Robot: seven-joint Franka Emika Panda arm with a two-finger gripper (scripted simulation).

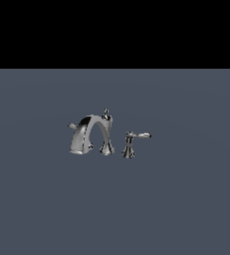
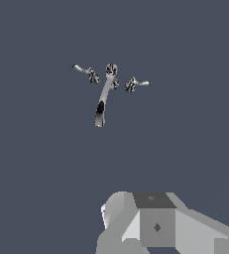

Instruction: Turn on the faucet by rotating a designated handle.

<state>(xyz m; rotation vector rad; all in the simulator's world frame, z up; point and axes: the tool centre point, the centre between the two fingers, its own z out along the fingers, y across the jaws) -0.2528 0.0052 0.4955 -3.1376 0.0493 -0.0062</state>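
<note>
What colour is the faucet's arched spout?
Shiny chrome silver with darker reflections; the spout shows best in the exterior view.

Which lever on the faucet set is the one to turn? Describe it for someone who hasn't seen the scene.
Find the chrome faucet with its tall arched spout on the grey floor. The handle is the short stubby lever peeking out behind the spout on the exterior view's left. Its twin, the long lever, stands clear on a flared base on the other side.

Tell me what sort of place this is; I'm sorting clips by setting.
Probably a bare simulated test scene, not a real room: a chrome faucet with its lever handles stands alone on a flat grey-blue floor under a plain black backdrop.
</note>
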